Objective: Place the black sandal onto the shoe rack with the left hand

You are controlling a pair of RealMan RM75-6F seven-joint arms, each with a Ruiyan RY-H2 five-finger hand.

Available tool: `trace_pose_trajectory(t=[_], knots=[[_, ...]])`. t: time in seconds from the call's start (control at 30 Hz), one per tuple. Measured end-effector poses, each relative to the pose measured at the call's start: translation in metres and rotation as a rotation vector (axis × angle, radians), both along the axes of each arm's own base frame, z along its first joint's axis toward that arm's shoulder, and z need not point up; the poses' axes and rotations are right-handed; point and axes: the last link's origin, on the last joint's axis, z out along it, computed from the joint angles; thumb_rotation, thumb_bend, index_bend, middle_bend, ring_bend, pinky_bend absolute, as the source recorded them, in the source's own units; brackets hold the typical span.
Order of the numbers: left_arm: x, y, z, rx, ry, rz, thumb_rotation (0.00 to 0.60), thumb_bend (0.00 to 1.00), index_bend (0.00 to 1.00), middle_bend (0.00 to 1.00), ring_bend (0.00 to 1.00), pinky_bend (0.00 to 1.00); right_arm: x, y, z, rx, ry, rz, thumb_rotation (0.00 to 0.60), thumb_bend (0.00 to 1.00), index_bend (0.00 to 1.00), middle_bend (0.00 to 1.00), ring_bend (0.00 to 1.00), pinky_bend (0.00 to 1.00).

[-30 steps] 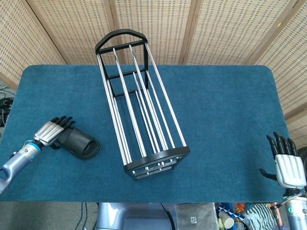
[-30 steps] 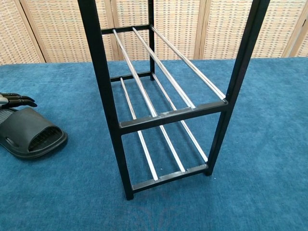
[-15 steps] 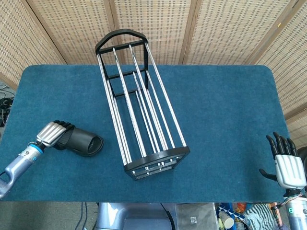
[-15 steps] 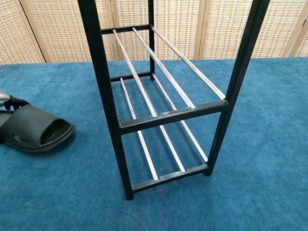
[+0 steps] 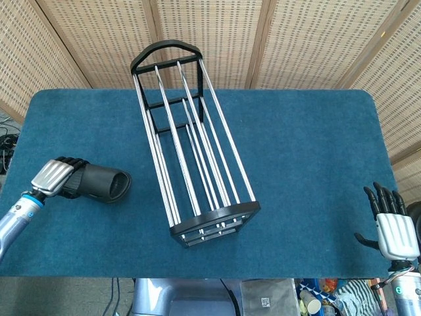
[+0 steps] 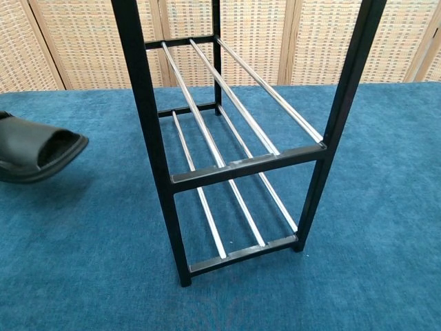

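Observation:
My left hand (image 5: 54,176) grips the heel end of the black sandal (image 5: 102,184) at the table's left side. The sandal hangs lifted off the blue cloth, toe opening pointing right toward the rack; the chest view shows its toe end (image 6: 34,148) raised, with a shadow beneath it, while the hand itself is cut off there. The black shoe rack (image 5: 191,141) with chrome rods stands in the middle of the table, its three shelves (image 6: 234,103) bare. My right hand (image 5: 393,227) hangs off the table's near right corner, fingers spread, holding nothing.
Blue cloth covers the table (image 5: 302,151). Woven screens (image 5: 223,33) stand behind it. The rack's black front post (image 6: 148,138) rises between the sandal and the shelves in the chest view.
The left hand closed on the sandal and lifted it off the cloth, swinging it so the toe points at the rack. The right hand stayed put.

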Motion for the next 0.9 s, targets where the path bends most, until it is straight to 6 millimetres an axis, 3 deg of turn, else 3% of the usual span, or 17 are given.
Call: trace_pose_trajectory(t=[0.1, 0.27, 0.67, 0.9], knots=[[0.004, 0.004, 0.011, 0.009, -0.019, 0.023, 0.6, 0.15, 0.51, 0.48, 0.47, 0.5, 0.001, 0.0, 0.0, 0.003, -0.003, 0.004, 0.6, 0.0, 0.0, 0.0, 0.0, 0.0], [0.028, 0.012, 0.015, 0.009, -0.072, 0.045, 0.6, 0.15, 0.51, 0.48, 0.47, 0.5, 0.001, 0.0, 0.0, 0.007, -0.008, 0.007, 0.6, 0.0, 0.0, 0.0, 0.0, 0.0], [0.09, 0.048, -0.004, 0.067, -0.057, 0.179, 0.6, 0.15, 0.51, 0.48, 0.47, 0.5, 0.0, -0.001, 0.001, 0.022, -0.029, 0.003, 0.6, 0.0, 0.0, 0.0, 0.0, 0.0], [0.117, 0.065, -0.03, 0.09, -0.081, 0.286, 0.6, 0.15, 0.51, 0.48, 0.47, 0.5, -0.001, -0.001, 0.002, 0.024, -0.04, 0.001, 0.6, 0.0, 0.0, 0.0, 0.0, 0.0]])
